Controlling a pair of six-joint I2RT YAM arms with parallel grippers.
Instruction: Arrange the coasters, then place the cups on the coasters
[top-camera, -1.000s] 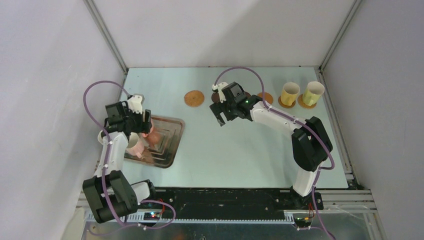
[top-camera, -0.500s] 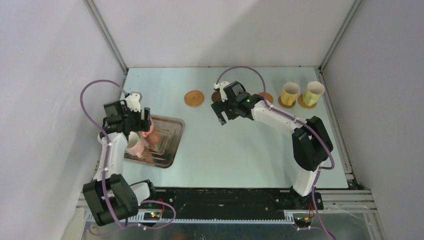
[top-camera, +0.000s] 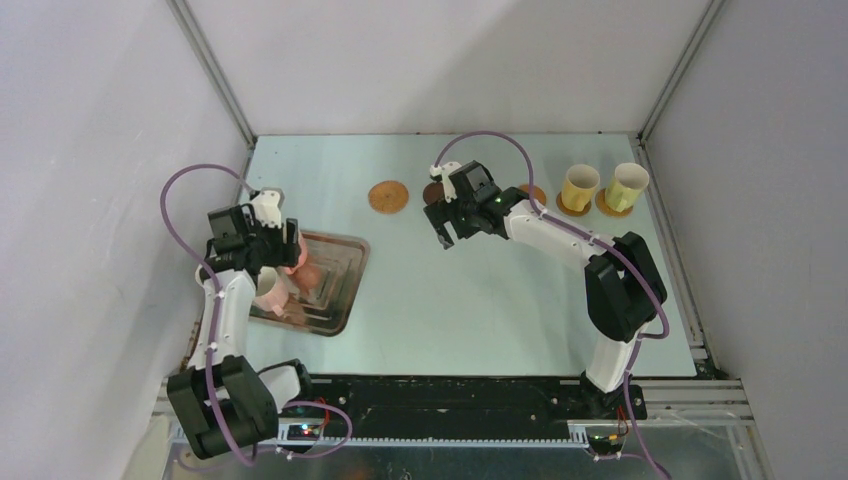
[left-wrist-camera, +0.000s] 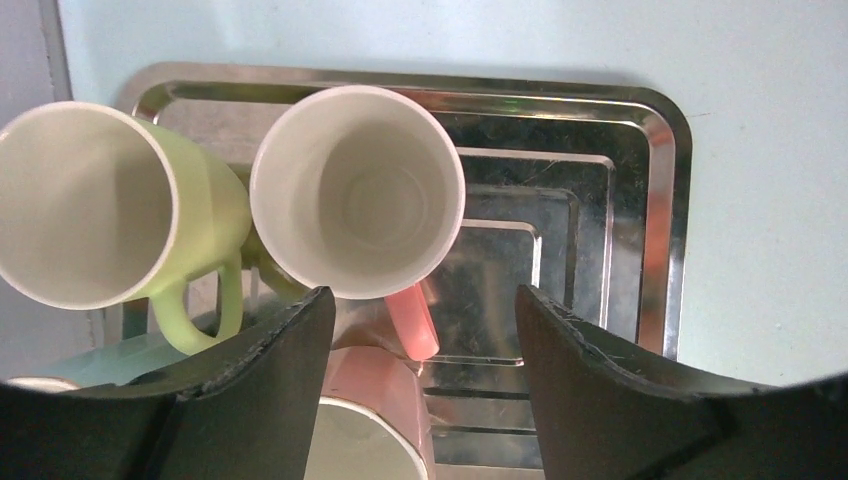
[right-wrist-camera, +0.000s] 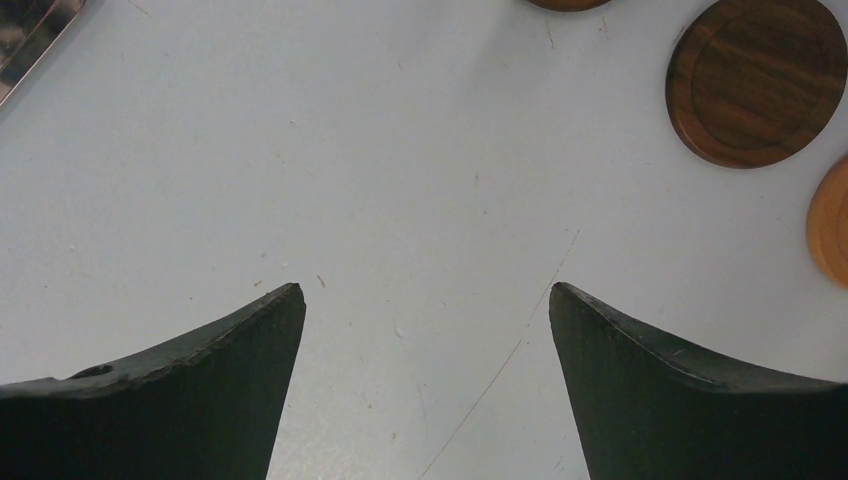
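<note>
Overall, the top view shows the left tool (top-camera: 278, 258) hanging over the metal tray (top-camera: 345, 262) at the left of the worktop (top-camera: 480, 300). The cups still to be moved (top-camera: 305, 272) sit in that tray, so the left arm is the nearer one. The right tool (top-camera: 443, 232) hangs mid-worktop. The woven coaster (top-camera: 388, 196) lies far and left of it, and two yellow cups (top-camera: 579, 186) already stand on coasters at the far right.

In the left wrist view the tool's jaws stand apart and hold nothing. The salmon pink cup (left-wrist-camera: 357, 190) stands upright directly ahead of the gap, its handle (left-wrist-camera: 412, 322) pointing back between the jaws. The light green cup (left-wrist-camera: 85, 205) touches or nearly touches it on the left.

In the right wrist view the jaws are wide apart over bare worktop. A dark brown coaster (right-wrist-camera: 757, 80) lies ahead and to the right.

Compared with the earlier frame, both tools have barely shifted. No cup or coaster has moved.
</note>
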